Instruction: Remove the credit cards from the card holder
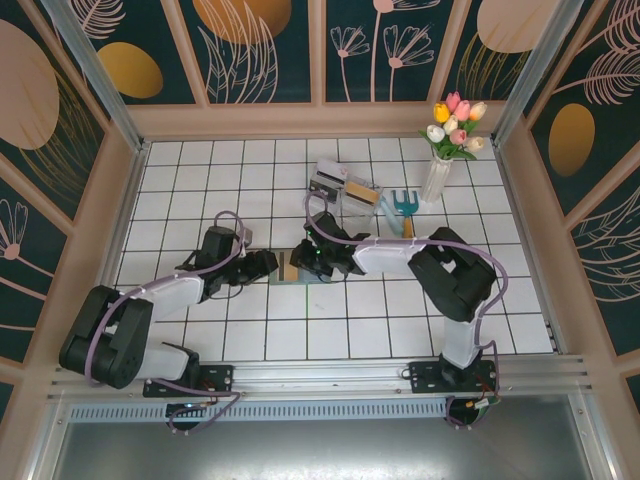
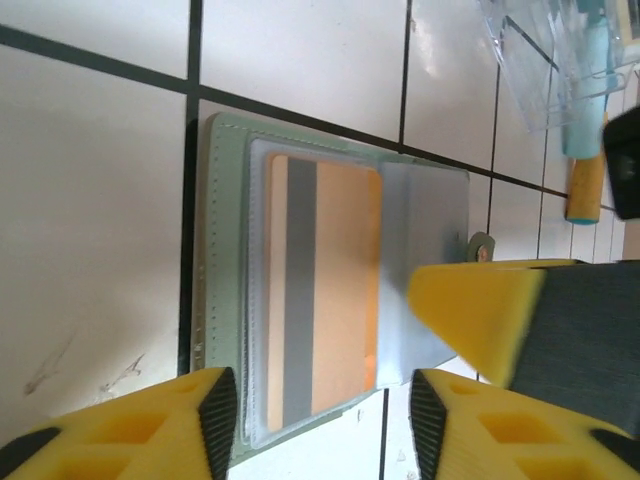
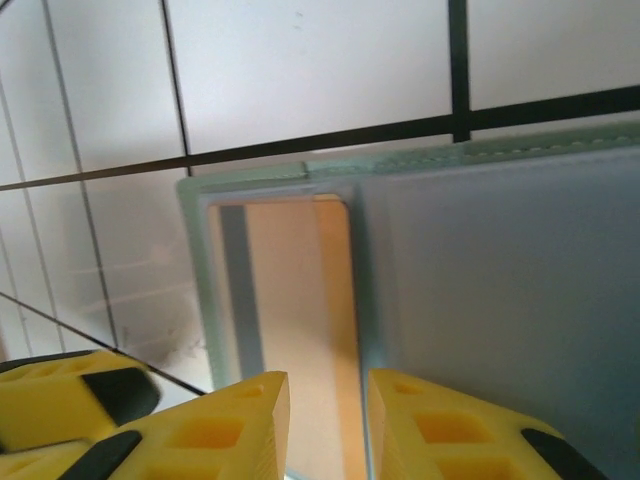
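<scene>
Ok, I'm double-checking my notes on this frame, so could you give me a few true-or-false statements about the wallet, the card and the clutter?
1. The card holder lies open on the tiled table. True.
2. The orange card is already out and lies beside the holder. False: it sits inside the holder's clear sleeve.
3. A vase of tulips stands at the table's far right. True.
4. The garden fork lies between the two grippers. False: it lies further back, between the clear tray and the vase.
5. The left gripper and the right gripper are both at the card holder. True.
</scene>
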Tool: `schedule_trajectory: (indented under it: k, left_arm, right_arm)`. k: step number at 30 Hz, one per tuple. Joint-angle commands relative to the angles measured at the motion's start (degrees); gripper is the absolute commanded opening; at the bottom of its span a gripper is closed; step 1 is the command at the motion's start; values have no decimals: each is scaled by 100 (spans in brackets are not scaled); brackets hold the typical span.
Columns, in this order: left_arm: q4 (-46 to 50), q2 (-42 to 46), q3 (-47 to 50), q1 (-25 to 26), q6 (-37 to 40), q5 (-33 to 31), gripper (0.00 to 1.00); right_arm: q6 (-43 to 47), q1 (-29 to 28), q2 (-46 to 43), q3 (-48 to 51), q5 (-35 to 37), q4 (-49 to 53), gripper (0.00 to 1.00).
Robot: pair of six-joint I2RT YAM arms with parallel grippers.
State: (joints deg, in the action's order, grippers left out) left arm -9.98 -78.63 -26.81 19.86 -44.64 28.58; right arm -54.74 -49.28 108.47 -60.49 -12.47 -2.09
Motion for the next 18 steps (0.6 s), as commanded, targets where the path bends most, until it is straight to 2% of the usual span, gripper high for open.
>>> schedule_trajectory:
  k: [1, 4, 9, 18]
  left_arm:
    - [-253, -157, -189, 54, -39, 155, 42]
    - [-265, -365, -317, 71, -32, 223, 35]
    - [-299, -630, -465, 114, -19, 284, 29]
    - [-266, -912, -427, 124, 23, -3, 24]
  right_arm:
    - [86, 32, 126, -195, 50, 215, 28]
    - [69, 32, 187, -201, 43, 226, 26]
    - [67, 49, 215, -176, 35, 213, 23]
    - [101, 63, 275, -148, -111, 131, 19]
